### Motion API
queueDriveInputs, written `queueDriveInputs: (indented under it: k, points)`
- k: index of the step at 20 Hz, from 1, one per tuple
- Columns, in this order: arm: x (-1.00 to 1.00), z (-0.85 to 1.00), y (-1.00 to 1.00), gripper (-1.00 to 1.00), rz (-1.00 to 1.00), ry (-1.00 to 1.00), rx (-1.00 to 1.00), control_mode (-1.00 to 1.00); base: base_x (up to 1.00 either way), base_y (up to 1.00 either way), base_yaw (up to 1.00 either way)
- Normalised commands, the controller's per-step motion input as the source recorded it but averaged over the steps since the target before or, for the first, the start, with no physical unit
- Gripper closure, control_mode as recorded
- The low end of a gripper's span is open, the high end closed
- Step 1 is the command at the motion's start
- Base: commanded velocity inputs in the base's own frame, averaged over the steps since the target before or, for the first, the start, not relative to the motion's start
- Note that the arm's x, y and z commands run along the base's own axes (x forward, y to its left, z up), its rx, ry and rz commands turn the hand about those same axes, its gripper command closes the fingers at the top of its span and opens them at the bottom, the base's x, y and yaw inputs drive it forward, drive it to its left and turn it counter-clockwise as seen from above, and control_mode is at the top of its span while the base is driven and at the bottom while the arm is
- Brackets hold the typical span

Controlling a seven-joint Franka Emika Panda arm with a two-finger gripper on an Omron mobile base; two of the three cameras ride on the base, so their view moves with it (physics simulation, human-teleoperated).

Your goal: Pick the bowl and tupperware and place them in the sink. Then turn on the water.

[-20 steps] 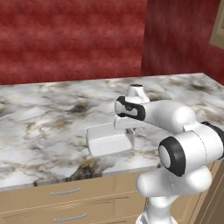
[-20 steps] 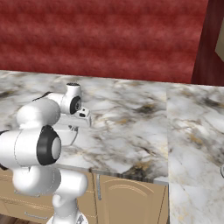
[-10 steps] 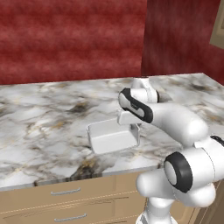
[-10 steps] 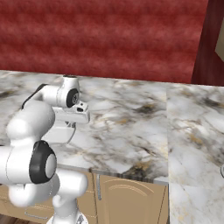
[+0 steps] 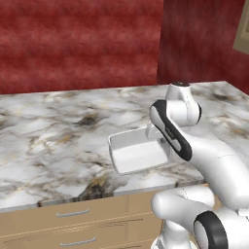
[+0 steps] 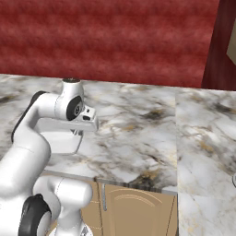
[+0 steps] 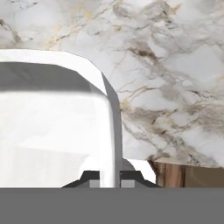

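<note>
The white, translucent rectangular tupperware point(image 5: 138, 153) was held mid-frame above the marble counter point(image 5: 58, 126) in the left base view. The gripper point(image 7: 109, 180) straddled its thin wall – fingers clamped on it. Likely light, slightly flexible, slippery – rim grip suited it.

One tupperware point(image 5: 137, 153) mid-frame, one marble worktop point(image 5: 58, 131), two drawer handles point(image 5: 73, 213) lower left, one cabinet door point(image 6: 136, 213).
</note>
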Motion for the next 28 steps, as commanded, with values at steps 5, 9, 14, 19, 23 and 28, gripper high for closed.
queueDriveInputs:
  k: [5,9,14,19,23,28]
  points:
    - [-0.35,0.62,-0.23,1.0,0.0,-0.16,0.02,-1.0,0.0,0.0,0.0]
    - [-0.34,0.6,-0.15,1.0,0.0,-0.12,0.03,-1.0,0.0,0.0,0.0]
    - [-0.26,0.45,-0.18,1.0,0.0,-0.02,0.04,-1.0,0.0,0.0,0.0]
    - [-0.07,0.17,-0.12,1.0,0.0,0.01,0.04,-1.0,0.0,0.0,0.0]
    - [-0.01,0.06,-0.01,1.0,0.0,0.06,0.01,-1.0,0.0,0.0,0.0]
    - [0.0,0.0,0.0,1.0,0.0,0.0,0.0,-1.0,0.0,0.0,0.0]
